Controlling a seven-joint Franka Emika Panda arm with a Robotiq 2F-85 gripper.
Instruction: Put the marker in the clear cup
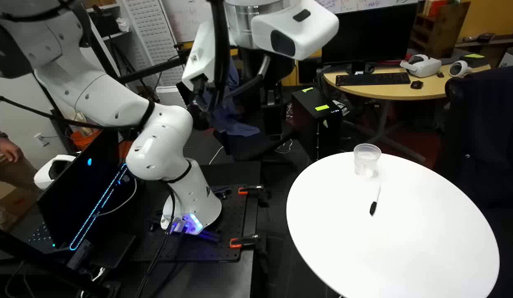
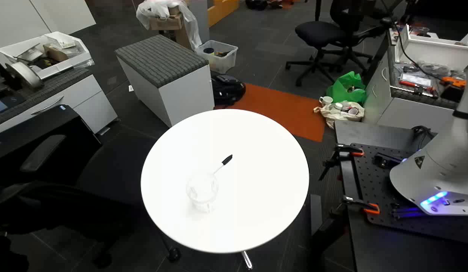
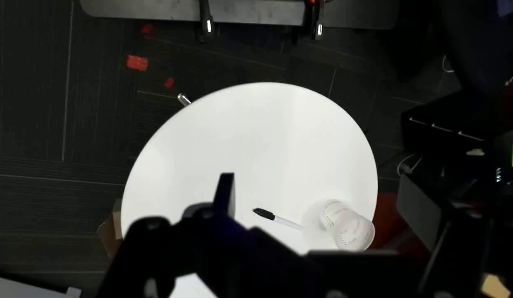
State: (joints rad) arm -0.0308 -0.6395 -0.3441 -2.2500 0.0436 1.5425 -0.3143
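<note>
The marker has a black cap and a thin white barrel. It lies on the white round table (image 1: 405, 248), and shows in both exterior views (image 1: 374, 205) (image 2: 227, 159) and in the wrist view (image 3: 277, 218). The clear cup (image 1: 366, 160) stands upright and empty near the table's edge, also seen in an exterior view (image 2: 202, 192) and the wrist view (image 3: 343, 225). The marker's white end points towards the cup, a small gap apart. My gripper (image 3: 318, 190) is open and empty, its fingers wide apart above the table. It is dark and hard to make out in an exterior view (image 1: 272, 118).
The robot base stands on a black table (image 1: 236, 273) with orange-tipped clamps (image 1: 244, 242), across a gap from the round table. A black chair (image 1: 480, 145) is close to the round table's edge. A black computer tower (image 1: 316, 120) stands behind. A grey-topped cabinet (image 2: 162, 58) is beyond.
</note>
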